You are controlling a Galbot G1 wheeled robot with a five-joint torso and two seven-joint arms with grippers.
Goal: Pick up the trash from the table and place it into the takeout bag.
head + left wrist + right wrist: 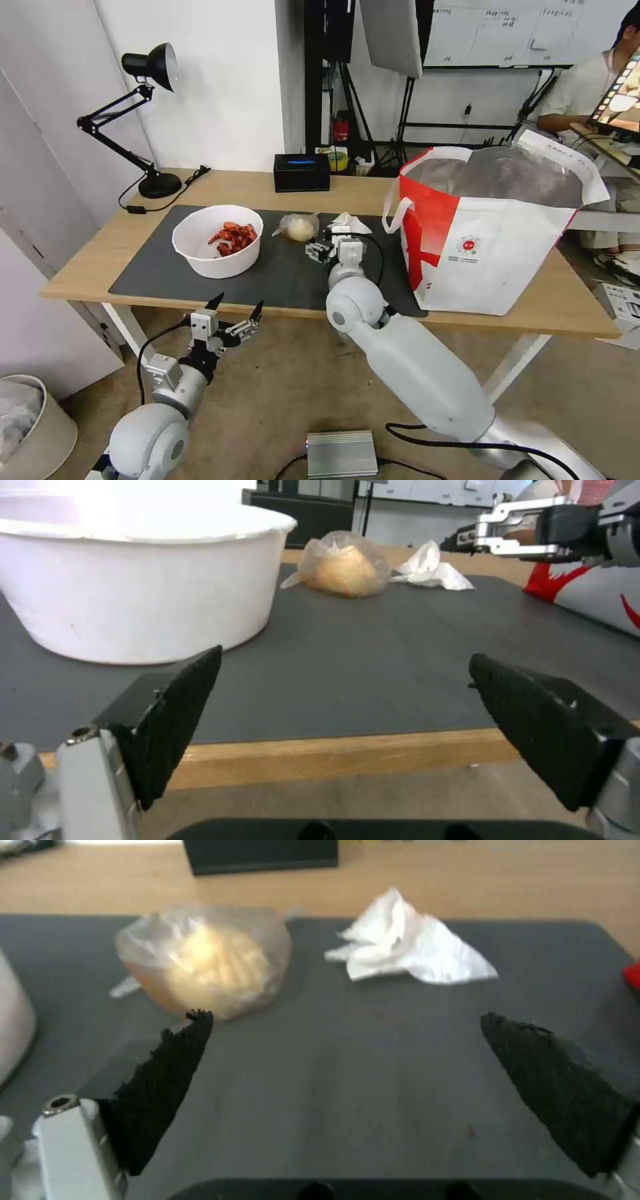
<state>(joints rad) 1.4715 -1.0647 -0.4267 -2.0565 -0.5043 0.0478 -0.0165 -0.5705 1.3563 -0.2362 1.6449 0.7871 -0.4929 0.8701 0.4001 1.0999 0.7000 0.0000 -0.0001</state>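
Right jaws spread above mat, tissue ahead, bag beside.

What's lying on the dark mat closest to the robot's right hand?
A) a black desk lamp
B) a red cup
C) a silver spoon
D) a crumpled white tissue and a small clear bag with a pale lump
D: the open right hand hovers over the dark grey rectangular mat, with the crumpled white tissue and the small clear bag holding a whitish lump just ahead of it.

A black desk lamp and black tissue box stand at the far edge.
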